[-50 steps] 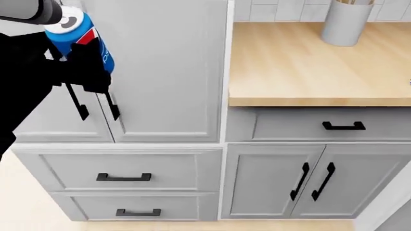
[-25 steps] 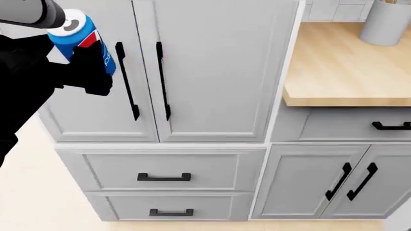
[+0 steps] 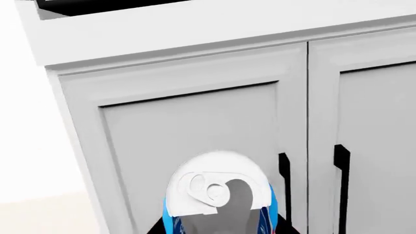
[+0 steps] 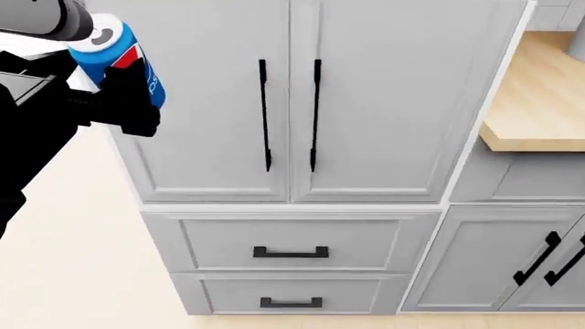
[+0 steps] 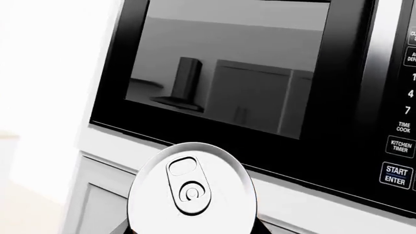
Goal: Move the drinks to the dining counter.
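With our left pincer [image 4: 123,92] pinching the upright blue Pepsi can [image 4: 117,58] and our right one, unseen in the head view, apparently carrying a second can [image 5: 192,197], no dining counter shows, only grey cabinets [image 4: 366,103] ahead.

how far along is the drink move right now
Done: nothing shows as delivered; no dining counter appears in any view. In hand: the left tool carries the blue Pepsi can, and the right wrist view shows a second can held close before a microwave. Left: reaching the counter, setting both down.
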{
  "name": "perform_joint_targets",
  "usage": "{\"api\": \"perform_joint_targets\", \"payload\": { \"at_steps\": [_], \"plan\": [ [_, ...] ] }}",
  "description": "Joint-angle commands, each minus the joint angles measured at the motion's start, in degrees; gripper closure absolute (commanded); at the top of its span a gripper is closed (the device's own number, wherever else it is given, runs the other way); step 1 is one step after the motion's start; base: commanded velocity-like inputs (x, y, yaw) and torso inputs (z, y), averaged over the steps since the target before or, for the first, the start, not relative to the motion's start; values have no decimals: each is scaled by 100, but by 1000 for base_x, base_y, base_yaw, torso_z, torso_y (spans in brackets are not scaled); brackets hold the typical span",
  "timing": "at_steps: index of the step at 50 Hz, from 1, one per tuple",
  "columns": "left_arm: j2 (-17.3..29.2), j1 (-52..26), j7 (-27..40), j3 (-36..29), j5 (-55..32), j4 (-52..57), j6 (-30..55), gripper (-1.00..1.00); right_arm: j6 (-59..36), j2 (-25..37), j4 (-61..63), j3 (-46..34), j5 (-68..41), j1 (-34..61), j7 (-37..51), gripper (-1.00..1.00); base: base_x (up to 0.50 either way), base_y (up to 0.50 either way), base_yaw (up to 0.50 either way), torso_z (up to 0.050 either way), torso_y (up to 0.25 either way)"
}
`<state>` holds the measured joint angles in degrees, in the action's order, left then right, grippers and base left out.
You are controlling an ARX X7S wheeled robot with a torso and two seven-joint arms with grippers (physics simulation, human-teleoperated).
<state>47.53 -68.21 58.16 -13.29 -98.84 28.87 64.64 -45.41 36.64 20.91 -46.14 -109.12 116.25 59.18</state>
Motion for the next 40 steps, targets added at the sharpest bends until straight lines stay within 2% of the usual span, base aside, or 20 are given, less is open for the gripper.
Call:
{"api": "perform_joint_targets", "payload": {
  "at_steps": [1, 40],
  "plan": [
    [18, -35, 38, -17, -22, -15, -64, 100, -76, -1, -26, 49, 100, 29, -28, 100, -1, 500, 0, 0, 0],
    [52, 2, 2, -123, 19, -12, -171, 100, -147, 17, 13, 57, 311, 47, -34, 100, 30, 500, 0, 0, 1]
  ]
}}
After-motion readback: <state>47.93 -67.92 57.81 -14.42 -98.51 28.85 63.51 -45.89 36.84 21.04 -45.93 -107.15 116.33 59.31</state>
